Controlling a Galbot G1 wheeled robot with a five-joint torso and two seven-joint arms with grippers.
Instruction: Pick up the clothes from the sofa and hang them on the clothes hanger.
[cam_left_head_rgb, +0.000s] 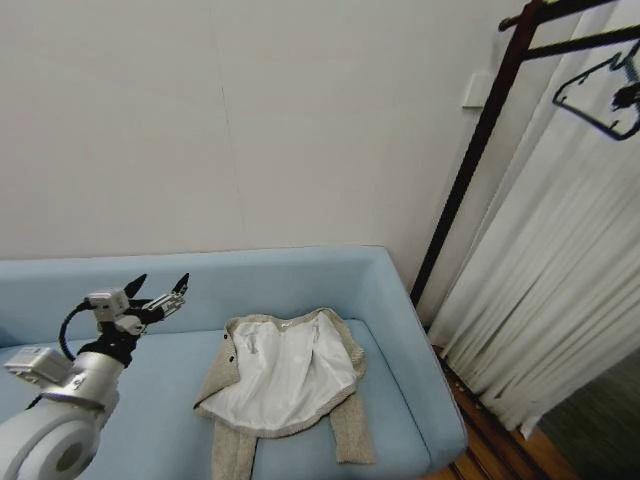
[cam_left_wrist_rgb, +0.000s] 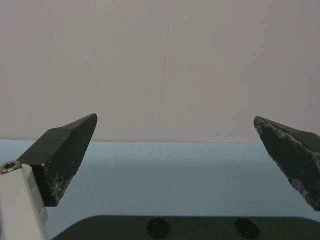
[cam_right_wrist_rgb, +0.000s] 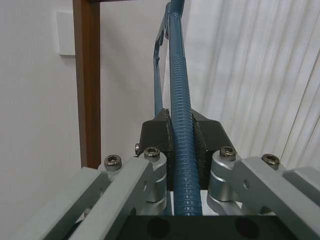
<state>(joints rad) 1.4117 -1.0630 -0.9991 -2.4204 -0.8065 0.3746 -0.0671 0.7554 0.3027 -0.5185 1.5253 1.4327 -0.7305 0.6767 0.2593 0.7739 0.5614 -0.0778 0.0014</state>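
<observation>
— Jacket, one item: where is it kept?
— Flat on the seat of the sofa, right of centre and near the right armrest.
— List the room, left to right.
— Left gripper: over the left part of the seat, apart from the jacket, jaws spread wide with nothing between them. Sofa: pale blue, smooth upholstery, low back set against a plain off-white wall. Clothes rack: dark brown pole rising beside the sofa's right end, with a small white plate on the wall just beside it. Curtain: white, pleated, hanging to a wooden floor. Right gripper: high up near the rack's top bars, jaws closed tight on a blue ribbed hanger.
— And the jacket's condition?
— Beige knit outside, white lining. It lies spread open, lining upward. Both sleeves point toward the seat's front edge, one on each side.
</observation>
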